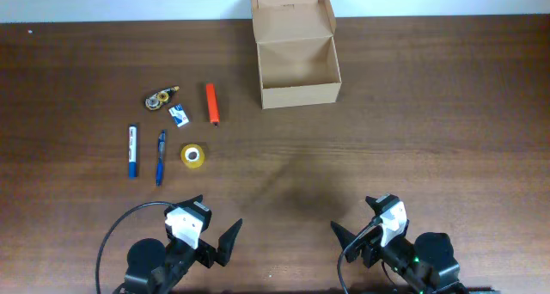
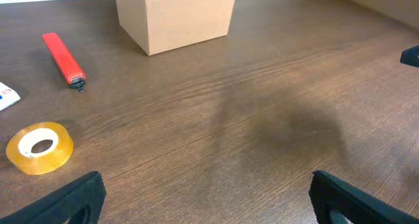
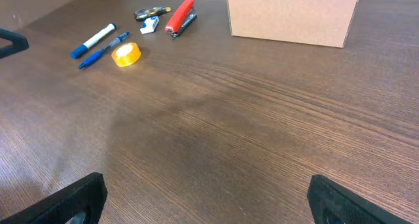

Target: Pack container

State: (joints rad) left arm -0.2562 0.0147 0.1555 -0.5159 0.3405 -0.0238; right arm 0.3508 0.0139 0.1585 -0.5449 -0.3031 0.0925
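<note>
The container (image 1: 296, 66) sits on the bench (image 1: 430, 156) at the upper middle of the overhead view. It is open, with its flap lid tipped back toward the top edge of the frame. Both wrist views cut it off at the top, so mostly its outer walls show there, with just a sliver of the inside in the left one.

The left claw (image 2: 206, 196) and the right claw (image 3: 208, 196) both stand wide apart and hold nothing. In each wrist view only the dark tips show, in the bottom corners. In the overhead view the arms behind them run off the bottom edge.

The small things lie loose in the upper left of the overhead view, well apart from the container:
- a red bar-shaped item (image 1: 210, 103) with a dark end; I cannot tell what it is
- a tape roll (image 1: 193, 156)
- a blue pen (image 1: 160, 156)
- a blue-capped marker (image 1: 132, 150)
- a small white and blue piece (image 1: 179, 115), too small to make out
- a yellowish round-bodied dispenser (image 1: 160, 98), also unclear

None of them touch one another.

Bare wood lies between the claws and the container, and across the right half of the bench.
</note>
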